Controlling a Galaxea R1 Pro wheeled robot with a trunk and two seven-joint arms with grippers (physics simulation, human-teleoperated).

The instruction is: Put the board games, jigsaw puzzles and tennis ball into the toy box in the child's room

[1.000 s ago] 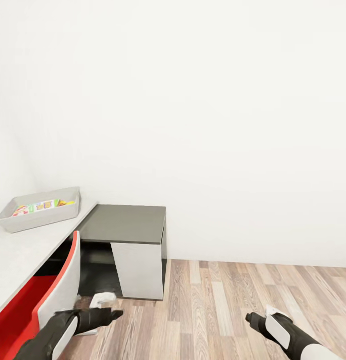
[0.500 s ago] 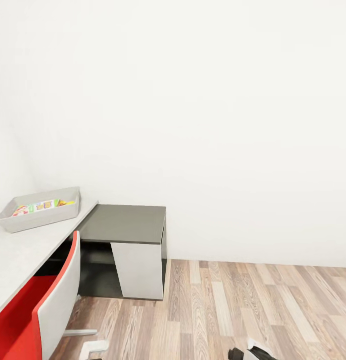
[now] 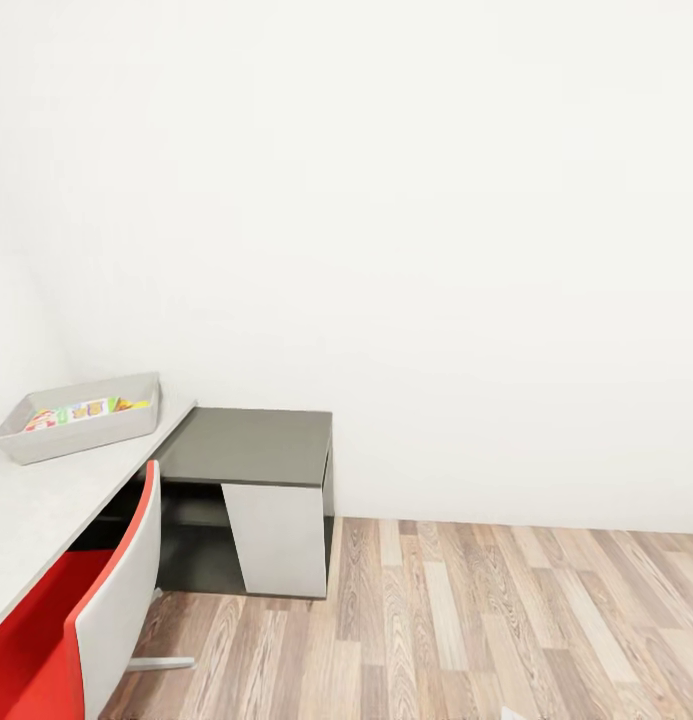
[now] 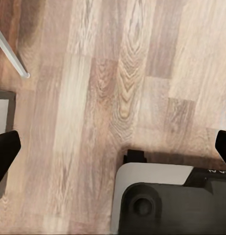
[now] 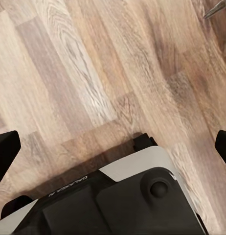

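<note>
From the head camera the toy box (image 3: 81, 418) sits on the light grey top of the table (image 3: 36, 505), close to the wall at the far left, just short of where the light top meets the dark grey corner section (image 3: 251, 447). Inside it lies a colourful flat board game box (image 3: 74, 412), with a bit of yellow and green showing at its right end that is too small to name. The red chair (image 3: 76, 625) with its pale grey back shell is tucked against the table edge at lower left, and the wood-plank floor (image 3: 466, 620) spreads out to the right under the bare white wall. A second ago both arms reached into the lower part of this view, and half a second ago only their tips showed at the bottom edge; now they have dropped out of it, while table, bin and chair sit exactly where they were. In the left wrist view the left gripper (image 4: 113, 149) points down at the planks, its two dark fingertips (image 4: 5, 149) spread wide at opposite edges with nothing between them, the robot's grey and black base (image 4: 167, 200) below. The right gripper (image 5: 113, 147) is likewise spread wide and empty above the floor and the base.
</note>
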